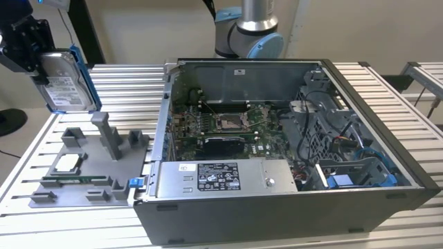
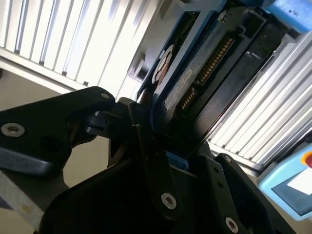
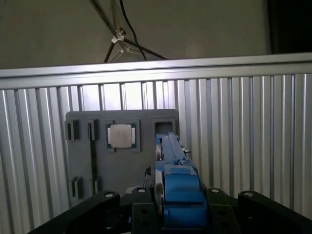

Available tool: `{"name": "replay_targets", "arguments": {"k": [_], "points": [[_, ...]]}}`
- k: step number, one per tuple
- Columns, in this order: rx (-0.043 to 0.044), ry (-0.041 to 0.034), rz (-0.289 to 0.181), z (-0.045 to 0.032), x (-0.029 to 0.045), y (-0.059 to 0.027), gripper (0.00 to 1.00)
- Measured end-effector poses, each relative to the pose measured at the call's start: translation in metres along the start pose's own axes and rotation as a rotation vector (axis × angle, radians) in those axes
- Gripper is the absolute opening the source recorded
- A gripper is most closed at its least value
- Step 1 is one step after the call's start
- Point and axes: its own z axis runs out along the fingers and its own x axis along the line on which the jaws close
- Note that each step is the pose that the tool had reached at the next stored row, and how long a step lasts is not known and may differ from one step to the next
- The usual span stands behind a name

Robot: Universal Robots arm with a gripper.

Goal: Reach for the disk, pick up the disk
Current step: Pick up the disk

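The disk (image 1: 64, 83) is a silver hard drive with a white label and a blue frame. It hangs upright in the air at the exterior view's far left, above the grey fixture plate (image 1: 90, 174). My gripper (image 1: 40, 59) is shut on its upper part. In the first wrist view the disk (image 3: 174, 175) shows edge-on between my black fingers (image 3: 141, 209), with the fixture plate (image 3: 83, 161) beneath it. The second wrist view has the disk (image 2: 195, 83) clamped in the jaws, its connector edge showing.
An open computer case (image 1: 387, 155) with its mainboard stands on the slatted metal table (image 1: 124, 78), at the exterior view's right of the fixture. A square processor chip (image 3: 121, 135) lies in a pocket of the fixture. The arm's base (image 1: 249, 31) rises behind the case.
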Motion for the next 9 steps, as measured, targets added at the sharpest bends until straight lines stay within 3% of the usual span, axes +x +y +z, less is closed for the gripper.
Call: {"name": "replay_targets", "arguments": {"k": [9], "points": [[0.0001, 0.0, 0.0, -0.0109, -0.0002, -0.0002, 0.0]]}}
